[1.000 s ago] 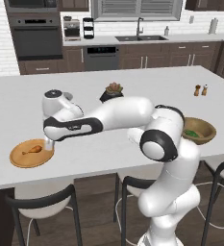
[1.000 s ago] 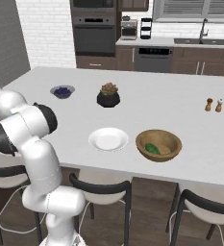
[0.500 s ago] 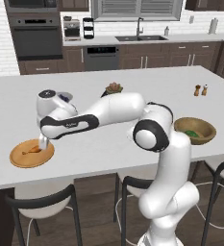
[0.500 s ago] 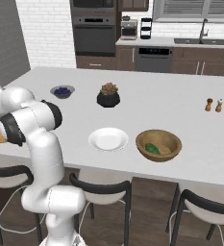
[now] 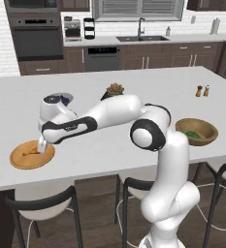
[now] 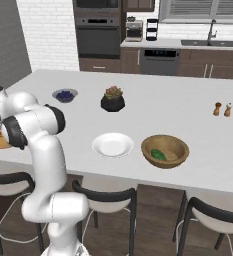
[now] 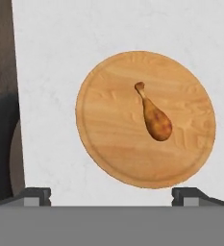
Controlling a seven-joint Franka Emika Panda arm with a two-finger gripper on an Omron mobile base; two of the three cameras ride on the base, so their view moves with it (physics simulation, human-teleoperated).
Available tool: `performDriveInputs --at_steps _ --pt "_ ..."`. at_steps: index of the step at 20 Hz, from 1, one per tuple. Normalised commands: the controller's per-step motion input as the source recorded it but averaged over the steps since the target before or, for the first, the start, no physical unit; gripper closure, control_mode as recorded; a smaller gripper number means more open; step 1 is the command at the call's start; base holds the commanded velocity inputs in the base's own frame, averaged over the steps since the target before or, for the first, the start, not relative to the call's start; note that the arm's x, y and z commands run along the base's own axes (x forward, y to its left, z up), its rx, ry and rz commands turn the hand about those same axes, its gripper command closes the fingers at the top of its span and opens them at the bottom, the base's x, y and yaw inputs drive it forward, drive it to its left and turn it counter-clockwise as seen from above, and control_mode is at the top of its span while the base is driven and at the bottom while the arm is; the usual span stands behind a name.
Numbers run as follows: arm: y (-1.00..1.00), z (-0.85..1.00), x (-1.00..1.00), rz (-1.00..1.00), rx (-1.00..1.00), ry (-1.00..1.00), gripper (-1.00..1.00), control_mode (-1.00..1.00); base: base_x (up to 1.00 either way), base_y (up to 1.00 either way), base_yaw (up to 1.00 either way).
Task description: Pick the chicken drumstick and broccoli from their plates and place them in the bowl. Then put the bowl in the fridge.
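Over the past second the arm has swung further out across the island and dropped, bringing the gripper (image 5: 42, 144) down over the near edge of the wooden plate (image 5: 21, 161). Its jaws stand spread wide and hold nothing. In the hand view the chicken drumstick (image 7: 155, 116) lies flat on the wooden plate (image 7: 113, 144), directly ahead of the two fingertips (image 7: 34, 194) and set toward the right-hand tip rather than centred between them. Its long axis runs on a slant, the thin bone end pointing away from the gripper and the thick end nearer, so a clean pinch would likely call for a small sideways shift and a turn of the wrist to bring the jaws across the meat. Far off to the arm's other side, the broccoli (image 6: 158, 155) already rests in the brown bowl (image 6: 172, 161), beside the bare white plate (image 6: 112, 145).
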Motion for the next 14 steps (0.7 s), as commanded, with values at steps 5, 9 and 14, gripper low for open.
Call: performDriveInputs --at_steps 5,9,14 --pt "0.02 -0.19 0.38 0.00 0.01 0.00 -1.00 -1.00 0.00 0.00 0.00" --pt "0.28 -0.16 0.50 -0.01 0.00 0.00 -1.00 -1.00 0.00 0.00 0.00" --pt "0.40 -0.15 0.20 -0.02 0.00 0.00 -1.00 -1.00 0.00 0.00 0.00"
